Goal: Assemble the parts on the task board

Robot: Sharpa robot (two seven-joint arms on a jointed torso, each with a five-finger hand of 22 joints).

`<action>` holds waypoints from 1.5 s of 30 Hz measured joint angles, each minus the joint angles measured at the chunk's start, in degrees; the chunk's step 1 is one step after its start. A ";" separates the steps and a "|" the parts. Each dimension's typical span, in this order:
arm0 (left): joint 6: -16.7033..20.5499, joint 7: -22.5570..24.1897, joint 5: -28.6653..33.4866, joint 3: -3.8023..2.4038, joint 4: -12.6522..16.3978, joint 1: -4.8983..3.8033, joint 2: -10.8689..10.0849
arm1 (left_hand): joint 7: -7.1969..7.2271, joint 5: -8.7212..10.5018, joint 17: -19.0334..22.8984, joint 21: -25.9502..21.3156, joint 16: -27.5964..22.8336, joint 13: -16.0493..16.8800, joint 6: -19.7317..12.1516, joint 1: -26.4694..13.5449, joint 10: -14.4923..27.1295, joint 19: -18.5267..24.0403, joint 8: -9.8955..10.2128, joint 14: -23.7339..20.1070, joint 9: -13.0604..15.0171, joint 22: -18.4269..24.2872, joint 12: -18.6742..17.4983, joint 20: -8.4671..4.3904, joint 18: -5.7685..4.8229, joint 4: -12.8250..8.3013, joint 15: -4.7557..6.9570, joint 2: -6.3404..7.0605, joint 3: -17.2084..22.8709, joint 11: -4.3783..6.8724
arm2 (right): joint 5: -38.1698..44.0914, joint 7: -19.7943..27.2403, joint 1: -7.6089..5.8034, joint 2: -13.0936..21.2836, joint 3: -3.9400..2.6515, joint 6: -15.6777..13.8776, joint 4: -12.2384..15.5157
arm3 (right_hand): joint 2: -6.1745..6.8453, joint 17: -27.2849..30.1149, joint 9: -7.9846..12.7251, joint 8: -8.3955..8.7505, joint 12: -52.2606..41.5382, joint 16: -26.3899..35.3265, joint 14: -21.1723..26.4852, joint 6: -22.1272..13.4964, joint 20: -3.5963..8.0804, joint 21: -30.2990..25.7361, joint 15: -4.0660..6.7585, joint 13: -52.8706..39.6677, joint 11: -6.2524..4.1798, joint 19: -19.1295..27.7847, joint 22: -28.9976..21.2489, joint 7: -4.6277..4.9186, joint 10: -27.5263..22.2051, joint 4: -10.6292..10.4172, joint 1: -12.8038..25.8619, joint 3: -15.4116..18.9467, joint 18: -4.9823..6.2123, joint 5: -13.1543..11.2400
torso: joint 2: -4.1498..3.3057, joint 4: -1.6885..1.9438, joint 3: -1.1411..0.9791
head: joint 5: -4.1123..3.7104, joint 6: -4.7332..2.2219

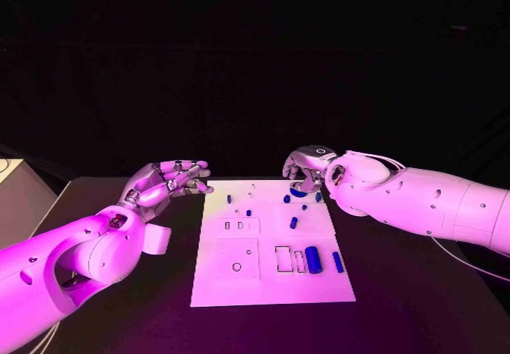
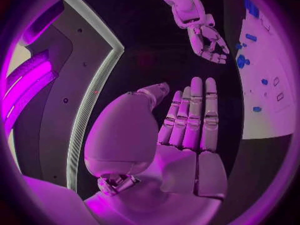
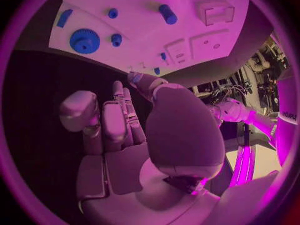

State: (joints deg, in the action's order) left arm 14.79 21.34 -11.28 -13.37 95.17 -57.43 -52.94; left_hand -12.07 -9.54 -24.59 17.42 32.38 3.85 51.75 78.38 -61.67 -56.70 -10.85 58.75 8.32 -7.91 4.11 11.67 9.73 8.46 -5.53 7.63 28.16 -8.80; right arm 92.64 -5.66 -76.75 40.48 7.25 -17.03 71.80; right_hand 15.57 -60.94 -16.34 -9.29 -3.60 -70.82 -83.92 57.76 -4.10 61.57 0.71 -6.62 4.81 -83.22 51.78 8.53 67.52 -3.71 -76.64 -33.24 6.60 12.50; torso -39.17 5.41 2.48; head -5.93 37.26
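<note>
Head view: task board (image 1: 271,276) lies flat mid-desk (image 1: 425,310), white plate with recesses. Blue parts on it: a long cylinder (image 1: 312,259) and a slim bar (image 1: 338,262) near the right edge, beside outlined slots; small pegs (image 1: 293,222) further up the board; a round gear (image 1: 298,192) at the far edge, partly under the right hand. Left hand (image 1: 165,184) hovers just off the board's far-left corner, fingers stretched out side by side, holding nothing. Right hand (image 1: 310,168) hangs over the board's far-right corner, fingers bent downward near the gear; contact with it can't be judged here.

Left wrist view: left hand (image 2: 187,130) flat, fingers straight and close together, thumb out to the side, empty. Right hand (image 2: 209,42) shows beyond it, fingers loosely curled, nothing visible in them, next to the board (image 2: 272,110) with blue parts.

Right wrist view: right hand (image 3: 119,135) with two fingers bent toward the camera, the other two extended, thumb apart, no part held. Board (image 3: 187,40) lies beyond the fingertips; gear (image 3: 84,40), small pegs (image 3: 115,38) and a short cylinder (image 3: 167,14) rest on it, clear of the hand.
</note>
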 measured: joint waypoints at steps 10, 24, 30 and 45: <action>-0.40 -0.03 -0.17 -0.36 0.67 0.02 -0.51 | 0.00 0.00 -0.13 0.00 0.23 -0.01 0.00 0.00 0.00 0.21 0.00 -0.42 -0.01 0.01 0.00 0.21 0.00 -0.16 -0.01 0.00 0.16 0.00 | 2.41 -1.23 1.10 -1.28 0.12 1.29 -1.65 | 0.00 -0.47 -0.16 0.23 0.00 -0.64 0.00 -0.47 -0.01 0.45 0.00 0.24 0.22 0.01 0.43 0.08 -0.81 0.00 0.00 0.00 0.00 0.00 | -1.06 0.71 0.06 | -0.52 -0.24; -0.66 -0.13 -0.24 -0.74 1.47 0.03 -1.12 | 0.00 0.00 -0.20 0.00 0.23 -0.02 -0.01 -0.22 0.00 0.20 0.00 -0.62 -0.02 0.01 0.01 0.21 -0.01 -0.16 -0.21 0.22 0.16 0.00 | 3.75 -2.06 1.70 -1.82 0.12 2.82 -3.22 | 0.00 -0.55 -0.43 0.23 -0.01 -0.87 -0.21 -0.57 -0.23 0.45 -0.20 0.45 0.42 0.24 0.52 0.17 -1.62 -0.02 0.00 0.35 0.01 0.00 | -2.35 1.36 0.08 | -1.20 -0.46; -0.67 -0.20 -0.26 -0.88 1.64 0.03 -1.32 | 0.00 0.00 -0.20 0.00 0.49 -0.02 -0.01 -0.22 0.01 0.41 0.00 -0.82 -0.02 0.02 0.01 0.41 -0.01 -0.16 -0.02 0.22 0.15 0.00 | 3.97 -2.20 1.88 -1.91 0.13 3.21 -3.65 | -0.01 -0.55 -0.46 0.23 -0.01 -0.86 -0.21 -0.57 -0.23 0.45 -0.20 0.45 0.42 0.24 0.51 0.17 -1.62 -0.02 0.01 0.35 0.01 0.00 | -2.84 1.58 0.17 | -1.35 -0.49; -0.66 -0.37 -0.29 -1.01 1.61 0.04 -1.53 | -0.01 0.00 -0.27 0.00 0.49 -0.03 -0.01 -0.22 0.01 0.40 0.00 -1.02 -0.03 0.02 0.02 0.41 -0.01 -0.16 -0.21 0.22 0.15 0.00 | 4.42 -2.44 2.01 -1.93 0.09 3.47 -4.37 | -0.03 -0.54 -0.73 0.23 -0.01 -1.09 -0.21 -0.35 -0.23 0.45 -0.20 0.62 0.63 0.24 0.41 0.39 -1.83 -0.02 0.03 0.35 0.01 0.03 | -4.06 1.84 0.21 | -1.74 -1.13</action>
State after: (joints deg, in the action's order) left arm 14.13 20.96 -11.57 -14.39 96.79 -57.39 -54.47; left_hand -12.08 -9.54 -24.86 17.42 32.87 3.82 51.74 78.16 -61.66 -56.30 -10.85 57.73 8.29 -7.88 4.13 12.09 9.72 8.30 -5.75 7.85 28.31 -8.81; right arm 97.05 -8.10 -74.74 38.55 7.34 -13.56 67.43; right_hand 15.54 -61.49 -17.06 -9.07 -3.61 -71.91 -84.13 57.41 -4.33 62.02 0.52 -5.99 5.44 -82.98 52.19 8.91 65.70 -3.73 -76.62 -32.89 6.62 12.53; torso -43.23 7.25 2.69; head -7.67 36.13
